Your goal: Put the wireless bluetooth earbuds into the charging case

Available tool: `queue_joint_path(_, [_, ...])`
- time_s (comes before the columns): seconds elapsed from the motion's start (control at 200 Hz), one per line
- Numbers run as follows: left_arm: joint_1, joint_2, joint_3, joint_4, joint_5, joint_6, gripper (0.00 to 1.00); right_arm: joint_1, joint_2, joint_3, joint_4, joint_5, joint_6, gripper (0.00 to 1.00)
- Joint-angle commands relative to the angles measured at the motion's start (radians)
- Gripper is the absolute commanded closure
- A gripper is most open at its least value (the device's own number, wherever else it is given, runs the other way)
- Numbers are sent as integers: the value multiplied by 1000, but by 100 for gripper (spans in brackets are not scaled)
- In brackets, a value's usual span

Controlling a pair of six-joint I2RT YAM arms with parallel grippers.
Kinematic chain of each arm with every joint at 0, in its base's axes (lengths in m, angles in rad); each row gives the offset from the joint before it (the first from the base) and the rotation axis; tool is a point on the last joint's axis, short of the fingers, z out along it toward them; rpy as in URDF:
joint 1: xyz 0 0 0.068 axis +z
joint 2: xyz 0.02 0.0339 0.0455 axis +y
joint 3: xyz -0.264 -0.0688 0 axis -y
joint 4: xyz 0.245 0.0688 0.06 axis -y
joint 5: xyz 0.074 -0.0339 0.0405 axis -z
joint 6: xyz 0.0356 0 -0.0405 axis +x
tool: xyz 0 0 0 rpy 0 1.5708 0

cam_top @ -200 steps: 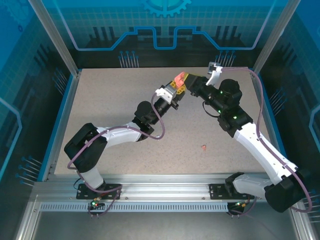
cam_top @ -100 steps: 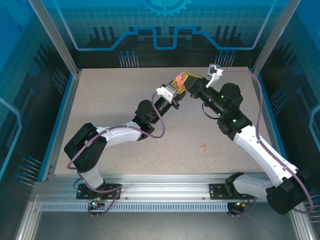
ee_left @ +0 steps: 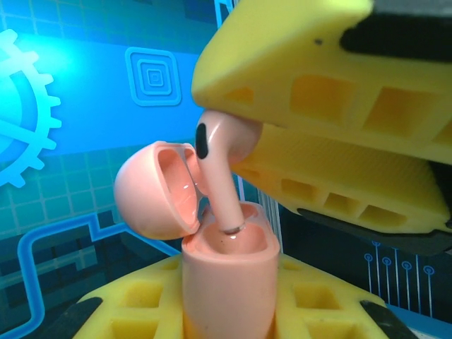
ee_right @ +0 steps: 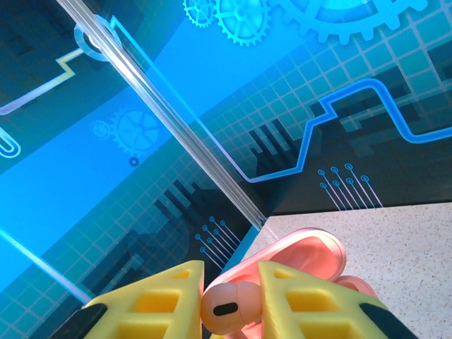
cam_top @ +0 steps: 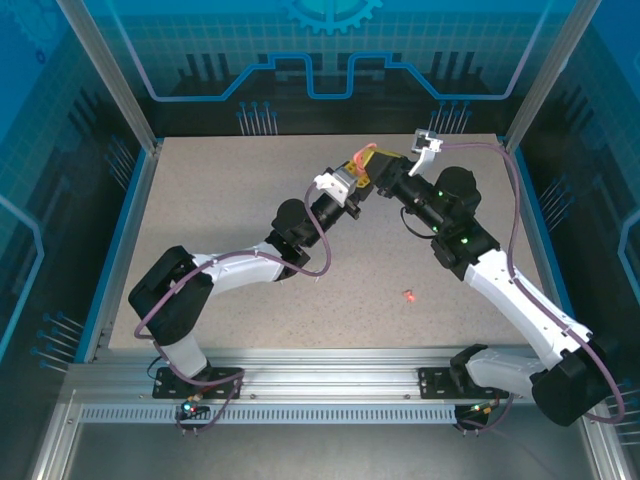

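Left gripper: clamped on the open pink case.
Right gripper: we see it pinching a pink earbud, stem tip entering the case.

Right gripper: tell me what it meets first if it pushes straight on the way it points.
The right gripper, shut on a pink earbud, would meet the open pink case held by the left gripper; the stem tip looks to be at its socket.
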Motion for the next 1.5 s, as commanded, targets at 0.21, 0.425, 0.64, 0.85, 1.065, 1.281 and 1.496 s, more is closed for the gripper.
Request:
queue_joint_path(0.21, [-8,-9,40,17,16,-21,100,14,6,-21,37,-12,20,77])
queue_joint_path(0.425, [-8,-15,42,17,15,-26,100,15,0,-40,32,-8,17,77])
queue_joint_path(0.64, [-8,-21,42,15,14,-32,100,16,8,-44,28,-8,6,77])
queue_joint_path(0.85, [-8,-18,50,17,14,-54,100,17,44,-39,35,-29,31,79])
queue_joint_path(1.065, [-9,-28,51,20,1,-43,100,19,19,-63,-9,6,15,79])
queue_joint_path(1.281, [-8,-33,49,17,-2,-41,100,15,-1,-57,-110,41,7,78])
queue_joint_path(1.496, [-9,-38,45,8,5,-47,100,17,5,-32,-171,68,8,73])
